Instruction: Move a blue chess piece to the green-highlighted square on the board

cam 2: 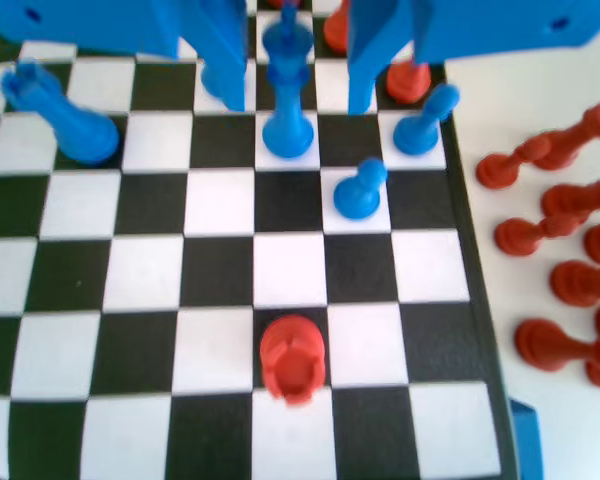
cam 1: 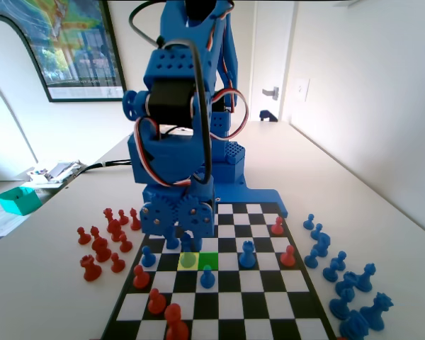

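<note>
- Flat black-and-white chequered board [cam 1: 265,283]: carries red and blue pieces.
- Blue two-finger gripper [cam 2: 295,105]: low over the board, jaws spread apart, gripping nothing, one either side of the tall blue piece in the wrist view.
- Bright green-highlighted square [cam 1: 211,259]: vacant, just right of the yellow square [cam 1: 182,266] in the fixed view.
- Tall blue plastic piece [cam 2: 288,130]: upright on the yellow square; advisably centre the jaws, clench low, lift clear of neighbours.

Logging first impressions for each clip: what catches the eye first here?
In the fixed view the blue arm towers at the board's far end, its gripper low over the yellow square beside the green-highlighted square. In the wrist view its jaws straddle a tall blue piece, apparently without gripping it.
</note>
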Action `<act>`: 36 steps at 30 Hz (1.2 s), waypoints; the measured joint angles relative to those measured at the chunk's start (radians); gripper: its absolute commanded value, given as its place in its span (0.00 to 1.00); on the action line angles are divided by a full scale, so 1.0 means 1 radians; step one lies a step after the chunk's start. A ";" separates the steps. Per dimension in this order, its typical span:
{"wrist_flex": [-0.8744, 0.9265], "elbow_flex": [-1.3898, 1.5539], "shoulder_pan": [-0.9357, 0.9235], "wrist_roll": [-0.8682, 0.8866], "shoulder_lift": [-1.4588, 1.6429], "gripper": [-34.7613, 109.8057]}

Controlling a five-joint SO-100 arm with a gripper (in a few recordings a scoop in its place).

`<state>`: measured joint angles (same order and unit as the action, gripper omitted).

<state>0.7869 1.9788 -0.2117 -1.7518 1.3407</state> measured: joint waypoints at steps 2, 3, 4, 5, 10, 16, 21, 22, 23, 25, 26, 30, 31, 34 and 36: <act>0.005 0.000 0.000 0.003 0.000 0.30; 0.005 0.000 0.000 0.005 0.000 0.29; 0.005 0.000 0.000 0.005 0.000 0.28; 0.005 0.000 0.000 0.005 0.000 0.28; 0.005 -0.002 0.017 -0.002 0.000 0.25; 0.006 -0.002 0.015 0.005 0.000 0.25; 0.091 -0.029 0.021 0.014 0.000 0.25; 0.110 -0.043 0.026 0.020 0.000 0.25; 0.132 -0.058 0.034 0.029 0.000 0.25; 0.170 -0.080 0.049 0.048 0.002 0.25; 0.186 -0.084 0.058 0.051 0.003 0.25; 0.196 -0.089 0.089 0.084 0.006 0.25; 0.198 -0.089 0.095 0.087 0.006 0.25; 0.186 -0.089 0.118 0.104 0.006 0.25; 0.161 -0.086 0.129 0.118 0.006 0.25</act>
<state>0.9480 1.8929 -0.0828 -1.6337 1.3468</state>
